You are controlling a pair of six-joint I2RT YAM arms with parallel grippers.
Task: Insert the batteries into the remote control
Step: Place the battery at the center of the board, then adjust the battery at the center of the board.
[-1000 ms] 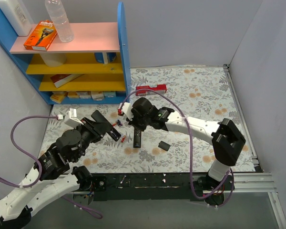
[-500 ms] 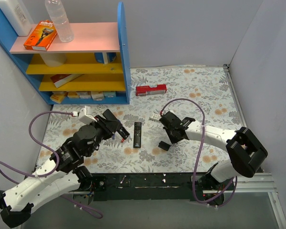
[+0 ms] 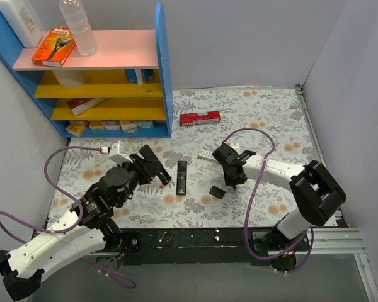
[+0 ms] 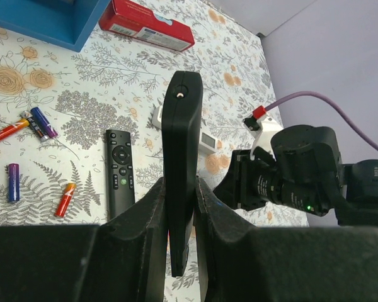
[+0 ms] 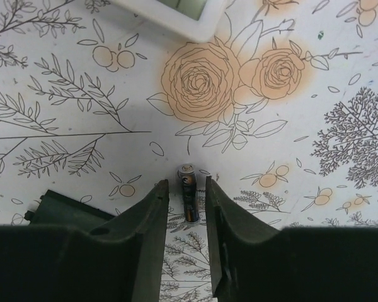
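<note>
Floral tabletop; only right wrist view shows battery between right gripper's jaws.

back cover beside battery, open cloth beyond

Matt blk plastic remote control (smooth)

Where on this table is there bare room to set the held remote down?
Bare cloth: the far right, between the red box and the right wall; also the near strip in front of the slim remote. Crowded: the middle, where batteries, white remote and back cover lie close together.
</note>
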